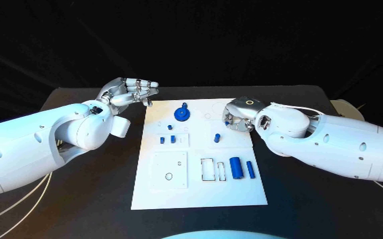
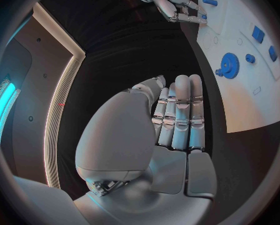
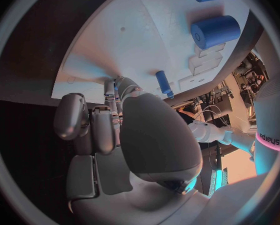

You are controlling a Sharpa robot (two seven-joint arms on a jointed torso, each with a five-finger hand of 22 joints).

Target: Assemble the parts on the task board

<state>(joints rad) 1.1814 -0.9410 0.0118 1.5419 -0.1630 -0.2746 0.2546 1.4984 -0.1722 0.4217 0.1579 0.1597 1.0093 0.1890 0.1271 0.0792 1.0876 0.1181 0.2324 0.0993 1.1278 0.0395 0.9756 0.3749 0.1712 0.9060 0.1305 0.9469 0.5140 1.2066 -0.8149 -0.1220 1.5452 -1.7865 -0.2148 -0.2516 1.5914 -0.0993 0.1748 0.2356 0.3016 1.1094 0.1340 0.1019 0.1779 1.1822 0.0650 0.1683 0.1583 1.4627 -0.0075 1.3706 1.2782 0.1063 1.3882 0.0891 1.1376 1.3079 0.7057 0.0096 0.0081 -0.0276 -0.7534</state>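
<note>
Silver right hand (image 1: 239, 114) fingers visible.

We see a matt white task board (image 1: 200, 192), smooth blue plastic-looking parts (image 1: 236, 166) on it, and the dull black surface (image 1: 96, 206) around it.

Glossy white arms — silver-jointed hands
</note>
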